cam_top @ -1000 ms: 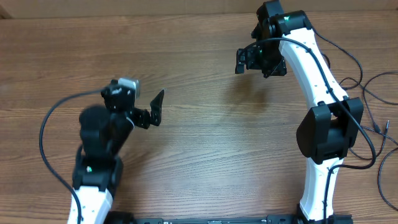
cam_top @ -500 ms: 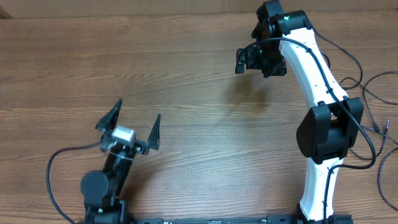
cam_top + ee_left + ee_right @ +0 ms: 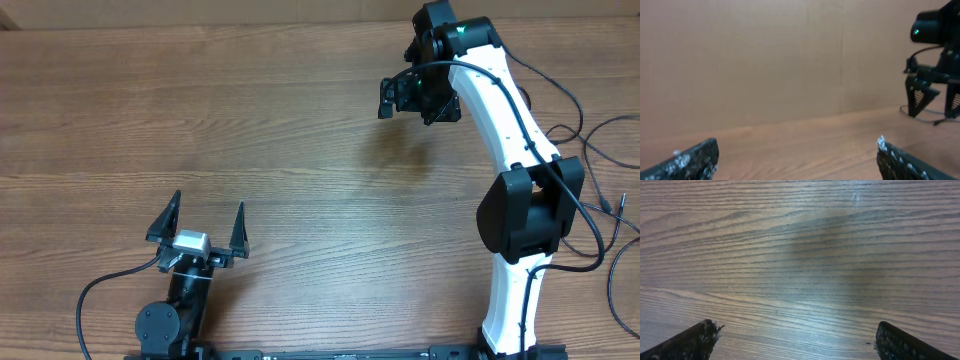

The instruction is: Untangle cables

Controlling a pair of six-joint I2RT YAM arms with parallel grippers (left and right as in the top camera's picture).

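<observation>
Left gripper [image 3: 208, 203]: lower left of the overhead frame, well above the bench [image 3: 300, 130]; jaws spread as wide as they go, holding nothing and touching nothing
Left fingers [image 3: 690, 161]: two black tapered wedges with pointed tips, their inner faces rough and flecked with pale specks; a small white block [image 3: 190, 240] sits between their roots in the overhead view
Bench: matte brown wood with long, fine grain lines running across the frame
Back wall [image 3: 765, 60]: plain tan board with faint vertical seams, filling the upper part of the left wrist view
Right gripper [image 3: 412, 100]: upper right of centre in the overhead frame, raised above the bench; jaws fully apart, nothing between them and nothing touched
Right fingers [image 3: 697, 339]: black, coarse-edged tips in the two lower corners of the right wrist view, with only wood grain and a soft dark shadow [image 3: 830, 245] between and beyond them
Right arm [image 3: 500, 110]: smooth white shell with black joints
Cables [image 3: 610, 124]: thin black cords in loose loops at the far right edge of the overhead frame, beside the right arm's base and well apart from both grippers; plug ends too small to tell
</observation>
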